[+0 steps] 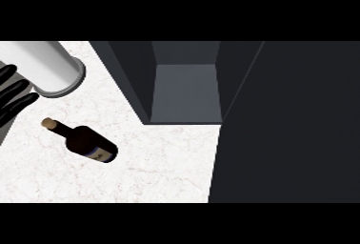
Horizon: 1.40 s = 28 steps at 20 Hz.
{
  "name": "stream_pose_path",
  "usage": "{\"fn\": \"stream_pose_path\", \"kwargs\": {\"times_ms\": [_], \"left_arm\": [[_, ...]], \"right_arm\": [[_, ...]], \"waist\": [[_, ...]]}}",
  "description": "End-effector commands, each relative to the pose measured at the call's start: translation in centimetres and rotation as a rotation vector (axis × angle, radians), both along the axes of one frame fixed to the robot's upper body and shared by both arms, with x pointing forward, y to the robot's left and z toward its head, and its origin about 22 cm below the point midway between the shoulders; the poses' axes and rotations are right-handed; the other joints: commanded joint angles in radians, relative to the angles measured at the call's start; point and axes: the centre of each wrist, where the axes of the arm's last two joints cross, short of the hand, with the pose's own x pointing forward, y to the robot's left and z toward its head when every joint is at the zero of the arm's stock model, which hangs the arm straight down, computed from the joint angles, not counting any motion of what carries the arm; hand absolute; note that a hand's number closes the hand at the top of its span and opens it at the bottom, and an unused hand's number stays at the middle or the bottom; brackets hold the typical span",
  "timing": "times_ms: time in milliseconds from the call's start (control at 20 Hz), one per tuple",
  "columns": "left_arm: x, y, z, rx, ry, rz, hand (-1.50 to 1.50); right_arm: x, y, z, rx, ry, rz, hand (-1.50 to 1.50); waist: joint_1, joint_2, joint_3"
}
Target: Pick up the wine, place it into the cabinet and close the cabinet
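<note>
At the view's left edge the robot's left hand (14, 95) rests with its black fingers straight and spread, holding nothing, beside a white cylindrical object with a grey rim (45, 64) that stands at the upper left. The right hand does not show at all. Just below and to the right of the fingers, apart from them, the wine bottle (85, 141) stands on the white marbled surface (162, 167), seen from steeply above so that its corked neck points up-left toward the hand and its labelled body leans away toward the lower right. Nothing touches it; the pick-up has not yet begun. Farther right, the dark cabinet (134, 81) stands open, its grey inner floor (186, 93) bare and facing the bottle, so the way in looks unobstructed. The cabinet's door (288, 124), swung wide, fills the right side of the view as a broad dark panel over the surface. It likely leaves room for the bottle to pass, but it will need swinging shut afterwards.
</note>
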Motion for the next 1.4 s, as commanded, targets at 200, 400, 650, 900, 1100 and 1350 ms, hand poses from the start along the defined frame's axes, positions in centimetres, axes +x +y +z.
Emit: {"fn": "stream_pose_path", "kwargs": {"times_ms": [200, 400, 650, 900, 1100, 1350], "left_arm": [[3.5, 1.4, -3.5, 0.023, 0.076, -0.003, -1.50], [2.7, 2.1, -5.4, 0.043, 0.109, -0.012, -1.50], [3.8, 1.4, -6.7, 0.071, 0.108, -0.026, -1.50], [4.5, 2.4, -11.5, 0.073, 0.135, -0.004, -1.50], [5.3, 3.1, -12.0, 0.083, 0.114, 0.050, -1.50], [6.9, 2.4, -14.3, 0.086, 0.113, 0.051, -1.50]], "right_arm": [[-3.5, -0.7, 1.3, 0.007, -0.035, 0.026, -1.50], [-3.0, -1.7, 2.6, -0.001, -0.044, 0.013, -1.50], [-3.2, 0.0, 1.4, 0.023, -0.040, 0.035, -1.50], [-1.9, -0.3, 0.9, 0.001, -0.041, 0.030, -1.50], [-1.7, -0.9, 1.7, -0.004, -0.053, 0.027, -1.50], [-3.8, -0.8, 2.2, 0.010, -0.047, 0.027, -1.50]], "waist": [[-0.007, 0.001, 0.000], [0.001, 0.000, 0.000], [-0.001, -0.001, 0.000], [-0.002, 0.001, 0.000], [-0.001, 0.001, 0.000], [-0.009, 0.001, -0.001]]}}
